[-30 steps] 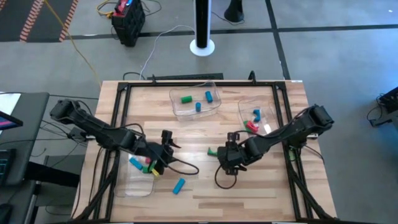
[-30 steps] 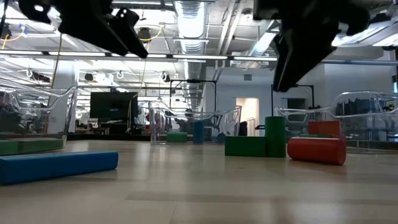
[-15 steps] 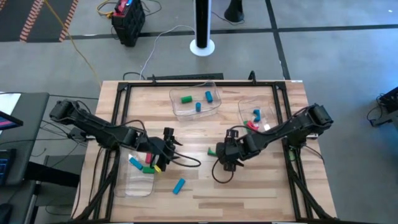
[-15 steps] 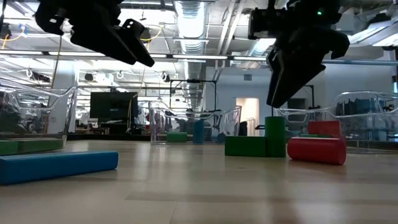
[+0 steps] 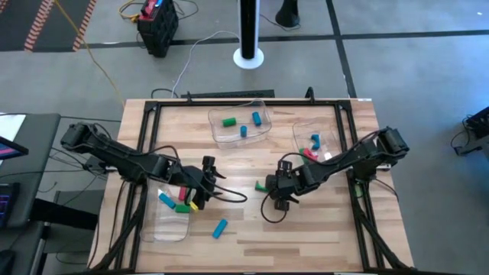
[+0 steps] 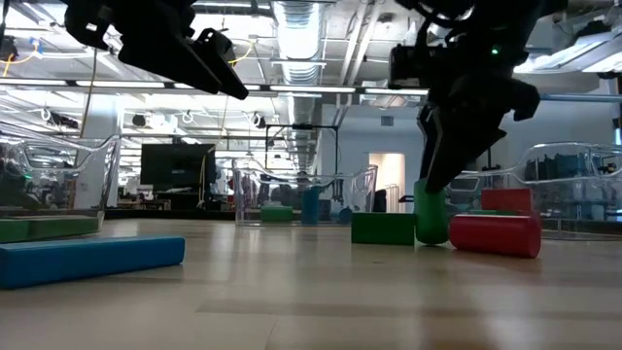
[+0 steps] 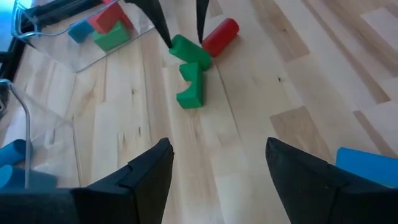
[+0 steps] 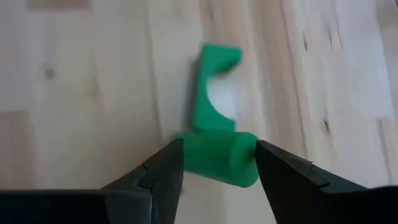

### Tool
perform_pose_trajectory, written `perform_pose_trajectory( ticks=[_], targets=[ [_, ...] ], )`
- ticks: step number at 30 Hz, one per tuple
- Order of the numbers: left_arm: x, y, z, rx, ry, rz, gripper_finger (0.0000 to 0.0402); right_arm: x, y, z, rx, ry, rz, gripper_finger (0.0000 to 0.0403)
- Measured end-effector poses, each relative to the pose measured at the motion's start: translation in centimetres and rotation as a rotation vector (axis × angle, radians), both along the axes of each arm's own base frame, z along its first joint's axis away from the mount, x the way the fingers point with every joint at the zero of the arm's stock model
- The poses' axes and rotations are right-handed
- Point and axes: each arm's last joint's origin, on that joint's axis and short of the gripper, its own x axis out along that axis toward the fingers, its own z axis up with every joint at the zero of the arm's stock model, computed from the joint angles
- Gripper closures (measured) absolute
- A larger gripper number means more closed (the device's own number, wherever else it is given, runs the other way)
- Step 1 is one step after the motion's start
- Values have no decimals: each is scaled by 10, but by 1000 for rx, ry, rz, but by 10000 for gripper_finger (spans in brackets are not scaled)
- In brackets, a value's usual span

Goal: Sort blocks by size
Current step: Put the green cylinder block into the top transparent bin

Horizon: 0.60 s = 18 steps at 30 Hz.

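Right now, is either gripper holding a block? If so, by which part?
Nothing is held yet. The right gripper is open, straddling the green cylinder across its sides, fingers not visibly clamped. The left gripper is open and empty.

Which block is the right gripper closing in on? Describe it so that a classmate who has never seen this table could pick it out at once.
Start at the middle of the wooden table, where the right gripper hangs with open fingers. Between them stands a green cylinder. It touches a green notched block, with a red cylinder beside it; of these three, it alone is both green and round.
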Motion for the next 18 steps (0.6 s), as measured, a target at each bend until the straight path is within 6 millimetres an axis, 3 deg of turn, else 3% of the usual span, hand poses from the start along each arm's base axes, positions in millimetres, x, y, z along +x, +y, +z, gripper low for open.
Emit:
perform_pose_trajectory(
  ticks=[18],
  targets=[
    [1, 0, 1, -4, -15, 0, 152, 1, -1, 1, -11, -24, -43, 178]
  ],
)
